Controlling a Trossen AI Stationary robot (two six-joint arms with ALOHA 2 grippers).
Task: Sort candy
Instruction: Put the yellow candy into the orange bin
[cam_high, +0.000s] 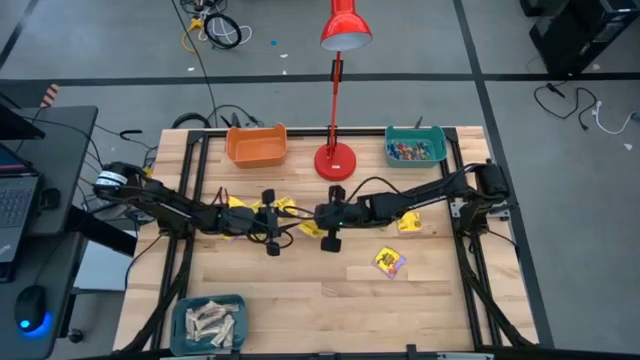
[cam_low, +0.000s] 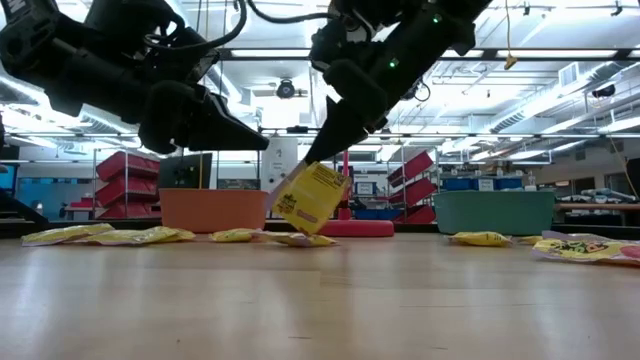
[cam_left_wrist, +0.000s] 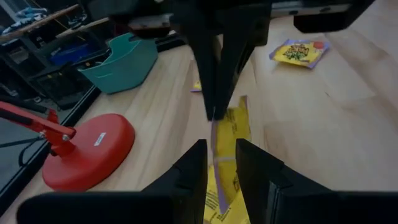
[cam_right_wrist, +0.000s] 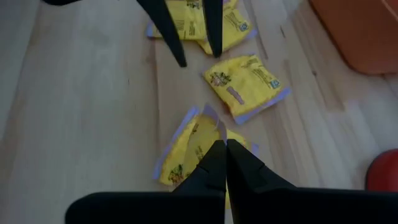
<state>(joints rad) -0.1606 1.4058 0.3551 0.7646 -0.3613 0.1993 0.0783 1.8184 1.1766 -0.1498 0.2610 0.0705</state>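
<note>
My right gripper (cam_right_wrist: 225, 152) is shut on a yellow candy packet with dark print (cam_low: 312, 197) over the middle of the table. My left gripper (cam_left_wrist: 221, 165) is open and level, just left of that packet. Its fingers (cam_right_wrist: 211, 31) point at the packet and stop short of it. More yellow packets (cam_right_wrist: 249, 84) (cam_high: 240, 205) lie flat on the wood under and beside both grippers. In the high view the two grippers face each other, the left (cam_high: 285, 222) and the right (cam_high: 305, 226). My right gripper pinches the packet's upper corner (cam_low: 322, 172) between its two fingers, at the sealed edge (cam_right_wrist: 208, 140). The fingers slant down from the upper right. The packet hangs tilted below them. Whether its lower corner (cam_low: 300, 230) touches the packets under it, I cannot tell.
An orange bin (cam_high: 256, 145), a red lamp base (cam_high: 335, 160) and a teal bin of small coloured sweets (cam_high: 415, 148) stand along the far edge. A teal bin of beige bars (cam_high: 208, 322) stands near left. Single packets lie at the right (cam_high: 390, 262) (cam_high: 408, 222).
</note>
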